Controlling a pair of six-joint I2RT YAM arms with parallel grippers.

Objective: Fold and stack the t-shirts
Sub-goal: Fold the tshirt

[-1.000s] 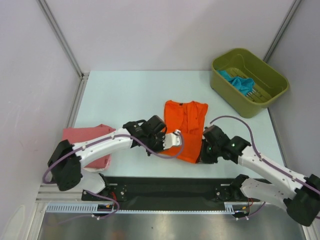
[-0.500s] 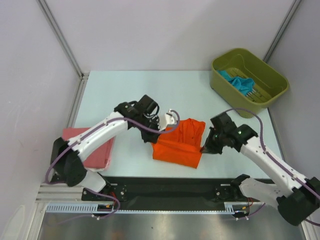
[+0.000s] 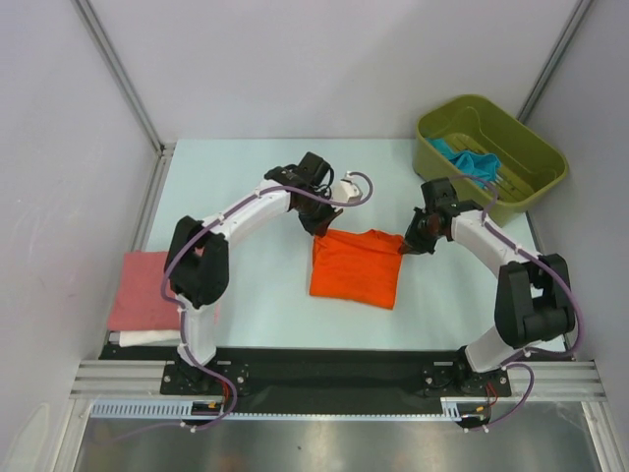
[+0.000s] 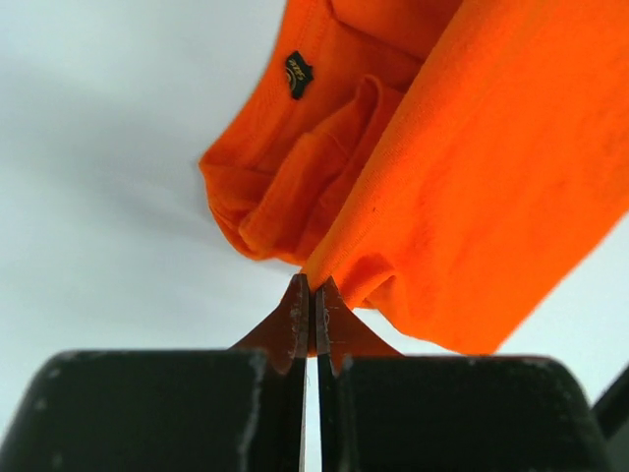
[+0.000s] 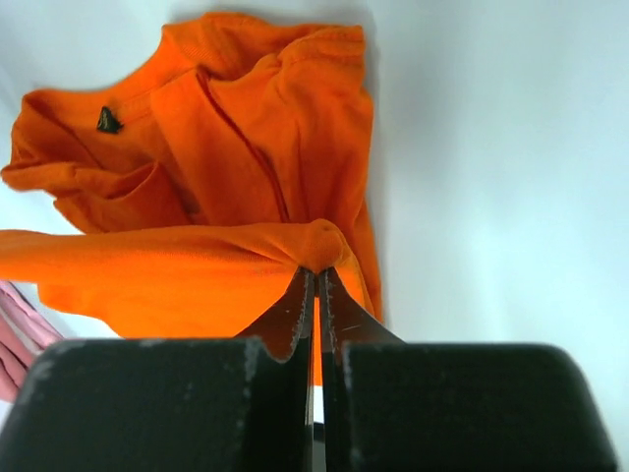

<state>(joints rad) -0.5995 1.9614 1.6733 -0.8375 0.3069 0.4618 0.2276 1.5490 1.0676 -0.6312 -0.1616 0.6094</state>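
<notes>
The orange t-shirt (image 3: 356, 267) lies folded over on itself at the table's middle. My left gripper (image 3: 321, 226) is shut on its far left corner; the wrist view shows the cloth (image 4: 462, 177) pinched at the tips (image 4: 314, 285). My right gripper (image 3: 406, 246) is shut on its far right corner, cloth (image 5: 197, 265) pinched at the tips (image 5: 316, 270). A folded pink t-shirt (image 3: 150, 288) lies at the near left on top of a white one (image 3: 147, 338). A teal-blue t-shirt (image 3: 467, 162) lies in the green bin (image 3: 447, 182).
The green bin stands at the far right corner. Grey walls and metal posts (image 3: 118, 74) bound the table. A black rail (image 3: 324, 374) runs along the near edge by the arm bases.
Both grippers have carried the shirt's near edge away from the bases to its far edge, folding the orange shirt in half. The arms now stretch farther over the table.
</notes>
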